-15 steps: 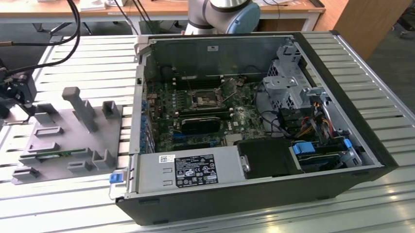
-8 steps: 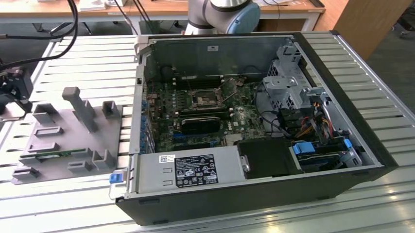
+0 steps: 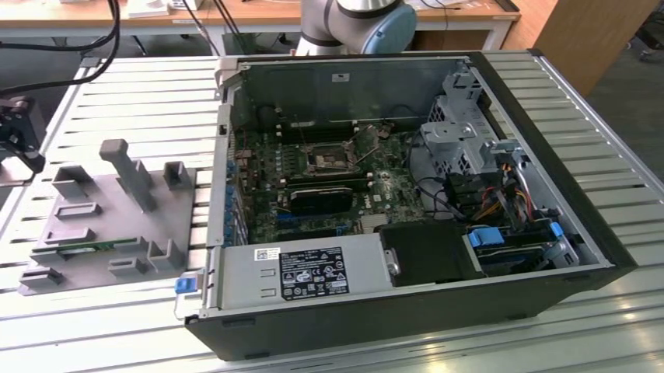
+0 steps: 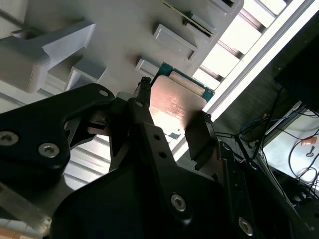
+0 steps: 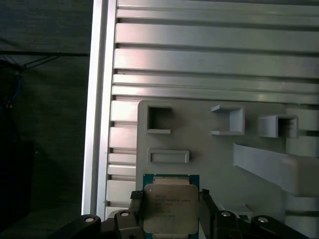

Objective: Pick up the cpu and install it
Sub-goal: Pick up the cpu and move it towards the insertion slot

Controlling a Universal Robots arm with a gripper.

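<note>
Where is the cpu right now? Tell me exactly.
In both wrist views the cpu is held by the gripper, over the grey fixture tray, near the tray's edge beside the slatted table.

cpu (image 5: 169, 206) silver-grey top w/ teal-green rim; claw (image 4: 173, 104) black; holder tray (image 5: 209, 149) plain grey; table (image 5: 209, 64) ribbed silver

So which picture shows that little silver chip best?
The first wrist view: the cpu faces the camera, its metal top plain to see between the jaws. The second wrist view shows the cpu slanted and partly hidden behind the jaws.
</note>
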